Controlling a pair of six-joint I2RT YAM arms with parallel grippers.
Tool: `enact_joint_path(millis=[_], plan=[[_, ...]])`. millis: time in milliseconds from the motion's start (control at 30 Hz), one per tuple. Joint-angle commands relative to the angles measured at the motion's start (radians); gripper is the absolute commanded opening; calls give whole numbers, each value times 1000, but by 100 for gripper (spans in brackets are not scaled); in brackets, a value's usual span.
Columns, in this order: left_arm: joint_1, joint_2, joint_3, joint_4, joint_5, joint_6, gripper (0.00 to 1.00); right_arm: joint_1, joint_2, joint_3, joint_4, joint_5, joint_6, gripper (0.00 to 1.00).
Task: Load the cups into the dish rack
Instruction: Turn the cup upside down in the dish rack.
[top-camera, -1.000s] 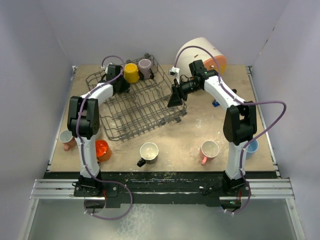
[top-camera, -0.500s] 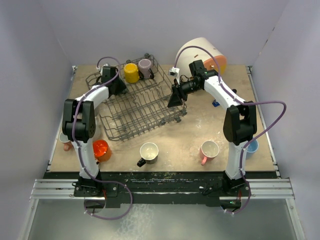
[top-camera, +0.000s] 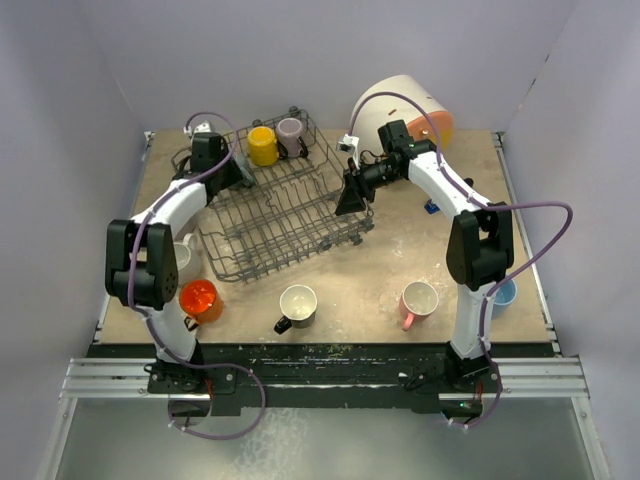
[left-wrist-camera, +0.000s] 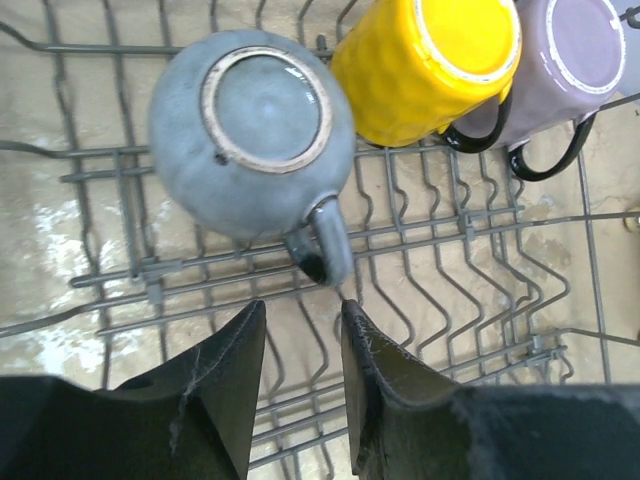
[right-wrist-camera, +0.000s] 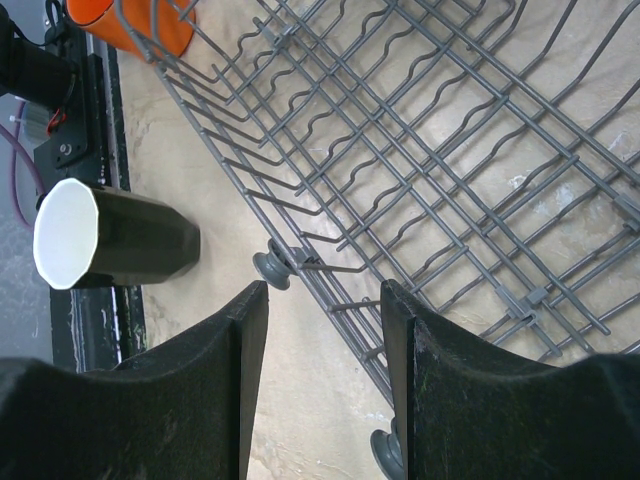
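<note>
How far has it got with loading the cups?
Three cups already sit upside down in the dish rack: a grey-blue mug, a yellow mug and a mauve mug. Nothing is in hand: the left gripper is open near the grey-blue mug's handle, the right gripper open at the rack's edge. At least four remain on the table: an orange mug, a black mug, a pink mug and a light blue mug.

Grey wire dish rack (top-camera: 280, 215) holds a grey mug (left-wrist-camera: 250, 125), yellow mug (left-wrist-camera: 430, 60) and mauve mug (left-wrist-camera: 570, 50) bottom-up at its far side; orange mug (top-camera: 198, 298), black mug (top-camera: 297, 303) and pink mug (top-camera: 418, 299) stand upright off its near side.
</note>
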Motion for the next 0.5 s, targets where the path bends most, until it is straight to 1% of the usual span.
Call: enact_joint_path(millis=[0, 133, 267, 333, 467], plan=[[39, -88, -55, 14, -64, 44, 38, 1, -19, 20, -14, -18, -15, 52], [106, -93, -68, -47, 7, 31, 32, 2, -19, 22, -15, -17, -14, 52], [175, -60, -75, -28, 140, 70, 27, 3, -19, 20, -14, -16, -17, 52], [195, -26, -54, -31, 180, 71, 27, 3, -19, 23, -16, -16, -16, 52], [209, 58, 13, -54, 205, 65, 27, 3, -22, 22, -15, -14, -14, 52]])
